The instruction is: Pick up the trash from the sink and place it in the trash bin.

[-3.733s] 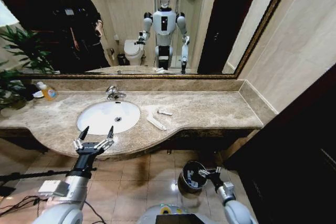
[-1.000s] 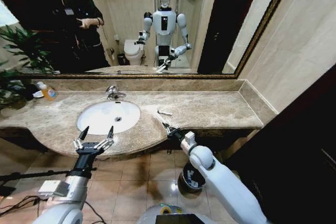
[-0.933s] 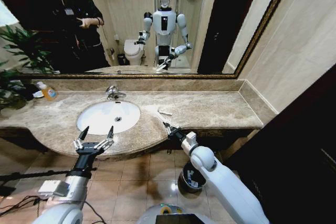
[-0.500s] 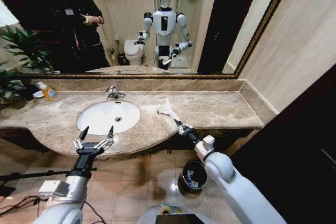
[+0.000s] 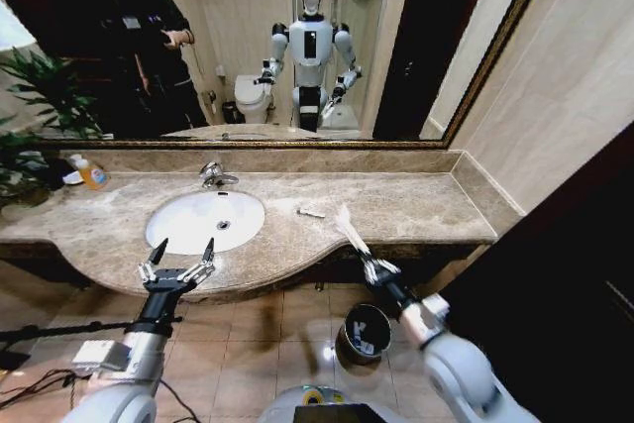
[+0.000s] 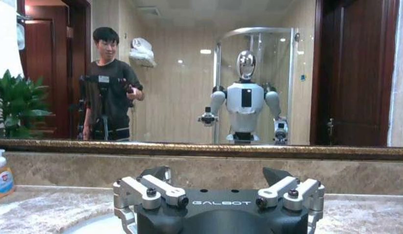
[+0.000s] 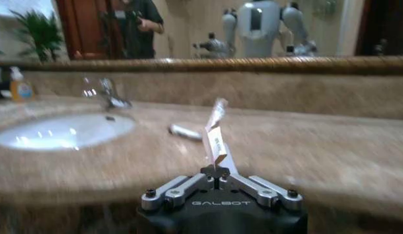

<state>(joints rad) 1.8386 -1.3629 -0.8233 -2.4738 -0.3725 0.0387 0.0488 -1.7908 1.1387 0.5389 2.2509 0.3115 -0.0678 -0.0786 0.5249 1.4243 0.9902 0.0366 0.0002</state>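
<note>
Right end effector (image 5: pixel 373 266): clenched on the lower end of a long thin white packet (image 5: pixel 349 228), held in front of the desk's front edge, above the floor and near the trash bin.
Long thin white packet in the right wrist view (image 7: pixel 216 138): rises upright from the closed fingertips (image 7: pixel 216 171); it carries dark print too small to read.
Left end effector (image 5: pixel 179 263): released, fingers spread wide, hovering at the front edge of the desk just before the sink, holding nothing.
Writing: "GALBOT" in white letters on the body of the left end effector (image 6: pixel 220 195) and on the body of the right end effector in the right wrist view.
Sink (image 5: pixel 168 228): white oval basin set in the brown marble desk (image 5: pixel 416 205), with a round drain (image 5: pixel 223 226) in the middle and a chrome faucet (image 5: pixel 212 175) behind it.
Small white tube (image 5: pixel 310 212): lies on the desk to the right of the sink, apart from the basin; any print on it cannot be read.
Trash bin (image 5: pixel 347 336): round dark shiny bin on the tiled floor below the desk, just below the right arm; a pale item with blue print lies inside.
Soap bottle (image 5: pixel 92 175): orange liquid with a white pump, standing at the far left back of the desk; its label cannot be read.
</note>
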